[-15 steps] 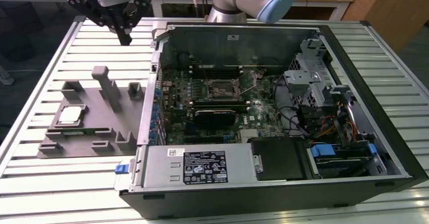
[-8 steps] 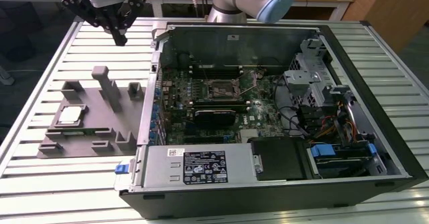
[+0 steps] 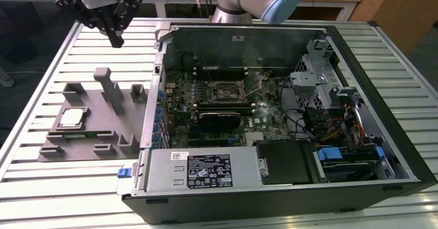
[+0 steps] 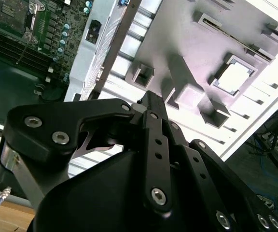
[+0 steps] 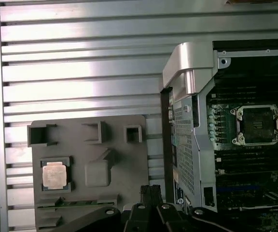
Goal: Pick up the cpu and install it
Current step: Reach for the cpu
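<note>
The cpu [image 3: 72, 117] is a small silvery square lying flat in a recess of the grey fixture plate [image 3: 126, 131], on the exterior view's left. It also shows in both wrist views [image 4: 234, 77] [image 5: 54, 174]. My gripper [image 3: 118, 41] hangs well above the slatted table behind the fixture, away from the cpu, shut with nothing in it [image 4: 151, 97] [image 5: 151, 189]. The dark metal-framed socket [image 3: 226, 90] sits on the motherboard inside the open computer case, and the first wrist view shows the socket [image 5: 258, 124] too.
The open computer case [image 3: 383, 136] takes up the exterior view's right, with its raised side wall [image 3: 161, 85] next to the fixture. Upright posts [image 3: 106, 85] rise from the fixture. A green memory stick [image 3: 85, 134] lies in a slot near the cpu.
</note>
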### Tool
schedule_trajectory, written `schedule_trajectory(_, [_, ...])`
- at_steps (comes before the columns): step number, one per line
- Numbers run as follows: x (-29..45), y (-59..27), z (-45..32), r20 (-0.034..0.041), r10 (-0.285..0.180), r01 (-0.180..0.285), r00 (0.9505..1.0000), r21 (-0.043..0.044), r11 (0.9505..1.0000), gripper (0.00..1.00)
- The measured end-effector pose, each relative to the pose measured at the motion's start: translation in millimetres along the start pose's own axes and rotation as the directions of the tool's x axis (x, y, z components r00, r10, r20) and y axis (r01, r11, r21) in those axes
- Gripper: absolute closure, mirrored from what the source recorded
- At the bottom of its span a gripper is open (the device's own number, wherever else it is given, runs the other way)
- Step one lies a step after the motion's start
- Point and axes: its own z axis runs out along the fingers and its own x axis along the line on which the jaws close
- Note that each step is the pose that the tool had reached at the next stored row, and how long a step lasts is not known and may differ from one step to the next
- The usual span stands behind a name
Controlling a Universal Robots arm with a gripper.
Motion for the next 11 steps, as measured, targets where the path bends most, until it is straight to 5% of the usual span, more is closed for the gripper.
schedule_trajectory(11, [13.2,-1.1,2.2,0.0001,0.0,0.0,1.0,0.0,1.0,0.89])
